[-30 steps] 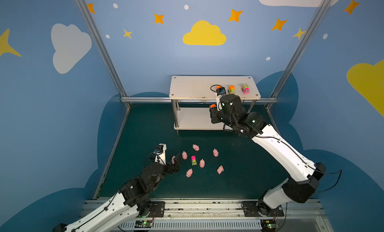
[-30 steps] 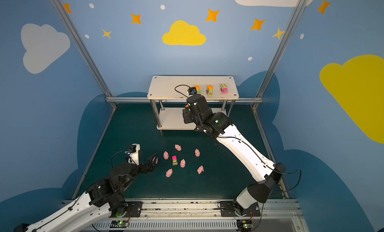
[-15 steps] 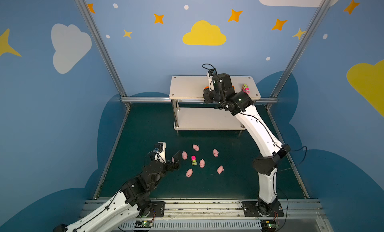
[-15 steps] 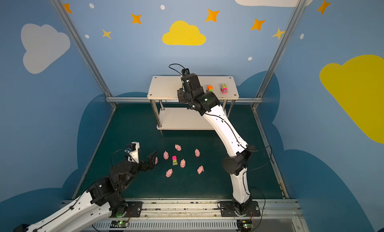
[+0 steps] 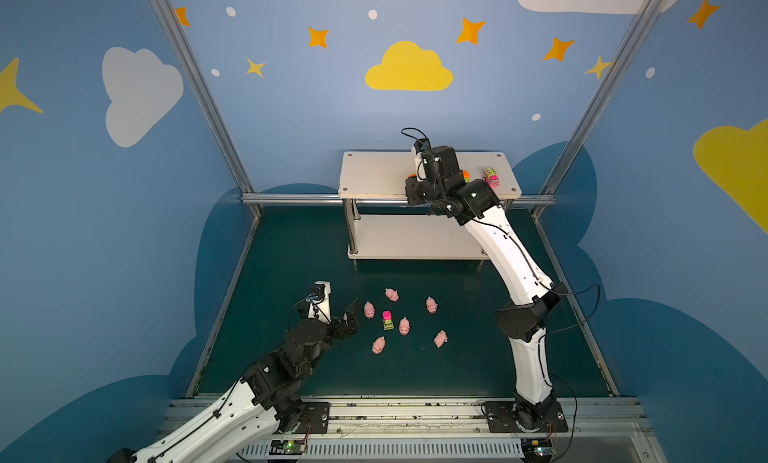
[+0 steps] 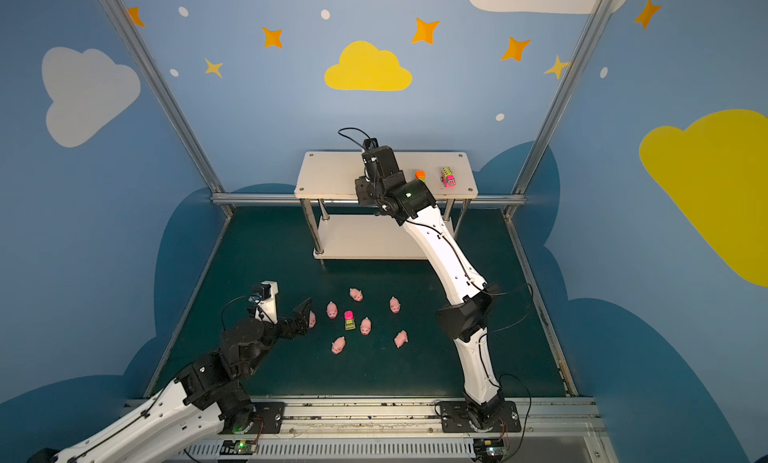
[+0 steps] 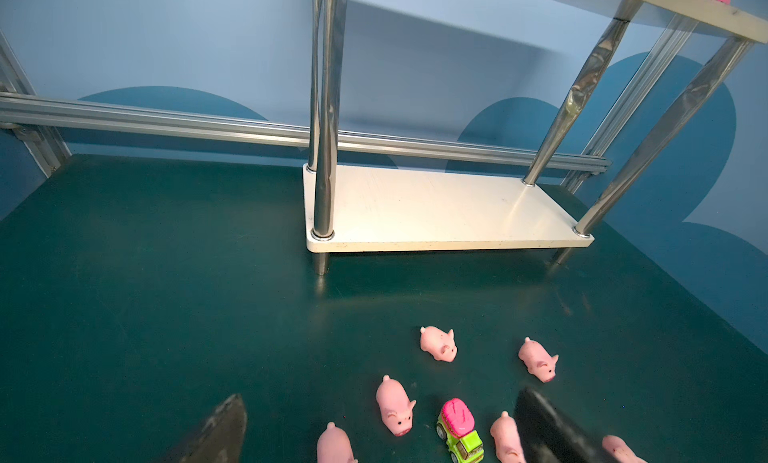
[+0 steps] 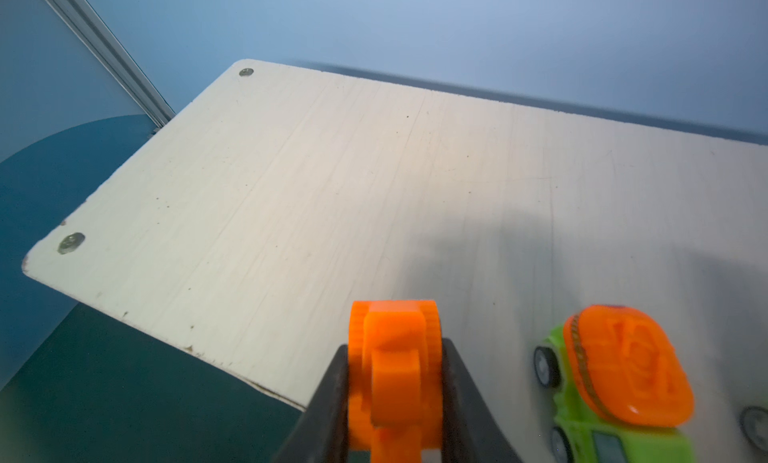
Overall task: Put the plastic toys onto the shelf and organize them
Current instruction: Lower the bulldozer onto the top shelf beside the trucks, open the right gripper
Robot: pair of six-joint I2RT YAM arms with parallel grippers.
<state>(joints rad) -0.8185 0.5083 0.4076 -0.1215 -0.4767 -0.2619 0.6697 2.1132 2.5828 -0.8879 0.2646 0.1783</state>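
My right gripper (image 8: pixel 395 382) is shut on an orange toy vehicle (image 8: pixel 395 348), held just over the front edge of the shelf's top board (image 8: pixel 332 182). Close beside it on the board stands a green vehicle with an orange top (image 8: pixel 615 382). A pink and green vehicle (image 5: pixel 491 177) stands further right on the shelf (image 5: pixel 374 174). Several pink pigs (image 5: pixel 404 326) and a pink-topped green vehicle (image 5: pixel 387 319) lie on the green floor. My left gripper (image 5: pixel 350 311) is open low at their left edge, with nothing between its fingers (image 7: pixel 220 427).
The shelf's lower board (image 7: pixel 436 207) is bare between its chrome legs (image 7: pixel 326 108). An aluminium rail (image 5: pixel 291 199) runs along the back wall behind the shelf. Blue walls and slanted frame posts (image 5: pixel 199 91) enclose the floor on the sides.
The right arm rose from in front of the shelf and carried the orange vehicle up over the top board. The left arm has barely moved and stays open.
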